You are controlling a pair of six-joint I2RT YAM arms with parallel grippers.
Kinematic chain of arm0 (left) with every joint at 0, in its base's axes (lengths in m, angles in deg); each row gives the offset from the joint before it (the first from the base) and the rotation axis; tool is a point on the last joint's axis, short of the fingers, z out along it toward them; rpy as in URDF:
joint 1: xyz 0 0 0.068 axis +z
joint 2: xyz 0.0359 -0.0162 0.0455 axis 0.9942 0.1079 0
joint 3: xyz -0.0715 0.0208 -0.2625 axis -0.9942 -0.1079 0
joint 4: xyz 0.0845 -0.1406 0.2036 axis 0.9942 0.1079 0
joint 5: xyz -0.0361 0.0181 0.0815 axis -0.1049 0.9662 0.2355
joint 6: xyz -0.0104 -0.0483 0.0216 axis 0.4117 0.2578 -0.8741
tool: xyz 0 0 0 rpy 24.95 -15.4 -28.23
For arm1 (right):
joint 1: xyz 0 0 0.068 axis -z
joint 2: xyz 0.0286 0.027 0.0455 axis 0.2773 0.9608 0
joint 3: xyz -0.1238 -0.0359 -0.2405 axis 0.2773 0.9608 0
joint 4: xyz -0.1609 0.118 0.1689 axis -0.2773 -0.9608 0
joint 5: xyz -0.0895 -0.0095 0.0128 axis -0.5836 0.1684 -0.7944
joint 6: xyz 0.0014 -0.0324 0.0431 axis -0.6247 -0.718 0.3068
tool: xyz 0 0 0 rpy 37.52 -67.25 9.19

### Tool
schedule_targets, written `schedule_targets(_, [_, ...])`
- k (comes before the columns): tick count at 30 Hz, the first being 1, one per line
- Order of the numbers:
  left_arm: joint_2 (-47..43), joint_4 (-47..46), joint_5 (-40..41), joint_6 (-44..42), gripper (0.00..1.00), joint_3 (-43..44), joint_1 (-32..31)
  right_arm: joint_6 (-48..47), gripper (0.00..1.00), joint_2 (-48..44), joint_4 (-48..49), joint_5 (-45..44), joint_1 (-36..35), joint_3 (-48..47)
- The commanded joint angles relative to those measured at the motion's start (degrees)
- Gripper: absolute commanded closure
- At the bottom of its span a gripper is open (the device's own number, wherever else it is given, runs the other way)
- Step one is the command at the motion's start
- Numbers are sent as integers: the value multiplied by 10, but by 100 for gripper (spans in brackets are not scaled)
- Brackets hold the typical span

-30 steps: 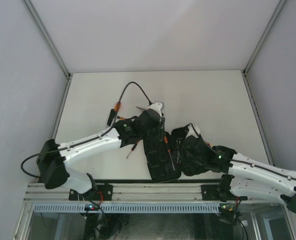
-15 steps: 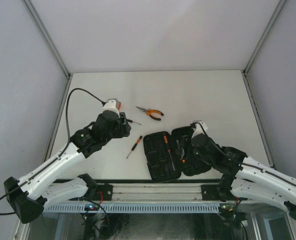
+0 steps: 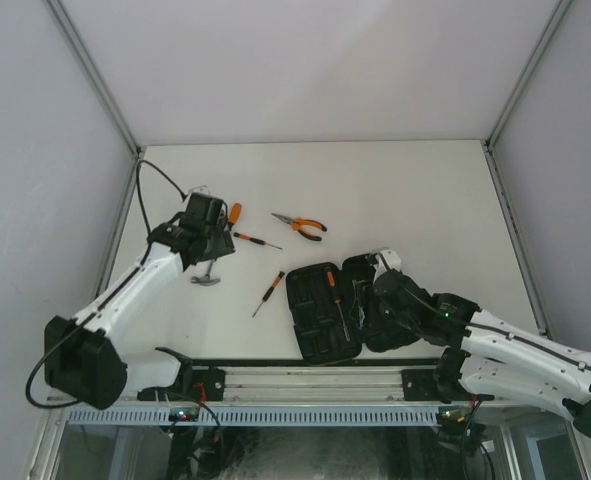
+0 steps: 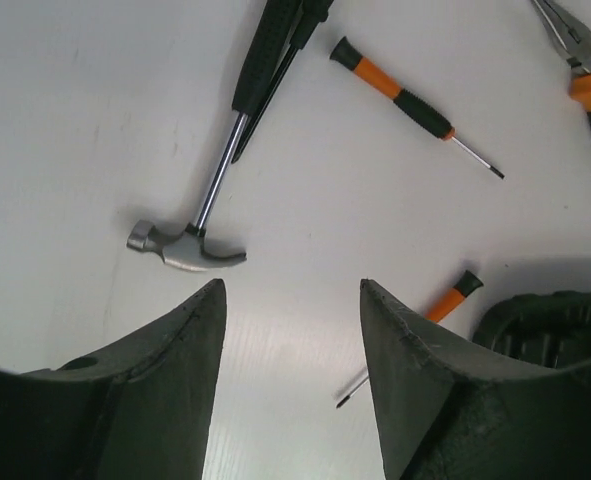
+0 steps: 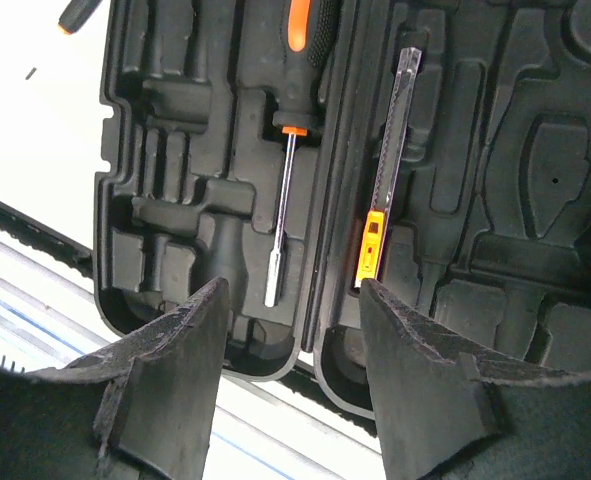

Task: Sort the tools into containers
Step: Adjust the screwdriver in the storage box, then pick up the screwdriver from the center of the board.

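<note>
Left gripper (image 4: 290, 290) is out over the far-left part of the table (image 3: 415, 190), jaws spread, nothing between them. Right under it, on the wrist camera, lies the hammer (image 4: 187, 250): metal head towards the near edge, shaft and dark handle running away towards the far side. It's flat on the table and the fingers are clear of it.

Just right of the hammer sits a thin screwdriver (image 4: 415, 105) with an orange-and-black handle, tip pointing right. Beyond that, further right, are the needle-nose pliers (image 3: 302, 226), lying apart from everything else. A second small screwdriver (image 3: 266, 294) lies nearer, close to the left edge of the tool case (image 3: 315, 325) but not touching it.

The case lies opened flat near the middle of the near edge, both moulded halves facing up. Right gripper (image 5: 290, 290) hovers low over it, jaws parted and gripping nothing. In the left half, a thick screwdriver (image 5: 285, 200) sits in its slot, orange-and-black handle to the far side, shaft pointing near. Beside it, along the inner edge of the right half, is a slim metal tool (image 5: 390, 170) with an orange near end. It could be a small blade or a file; the view doesn't settle it. The other slots in view are bare.

So five tools are out on the table, counting the dark one right beside the hammer's handle, and two are in the case.
</note>
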State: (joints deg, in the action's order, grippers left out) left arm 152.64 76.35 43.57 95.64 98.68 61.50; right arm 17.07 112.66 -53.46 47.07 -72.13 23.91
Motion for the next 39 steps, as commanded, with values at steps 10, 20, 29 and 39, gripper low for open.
schedule_targets(10, [255, -39, -25, -116, 38, 267, 46, -30, 46, -57, 64, 53, 47, 44])
schedule_targets(20, [384, -19, -69, -218, 35, 392, 76, -29, 46, -77, 65, 68, 86, 64])
schedule_targets(29, [479, -8, -137, -252, 33, 450, 101, -23, 46, -88, 52, 74, 100, 69])
schedule_targets(39, [533, 2, -131, -266, 33, 475, 104, 6, 44, -160, 33, 61, 115, 54])
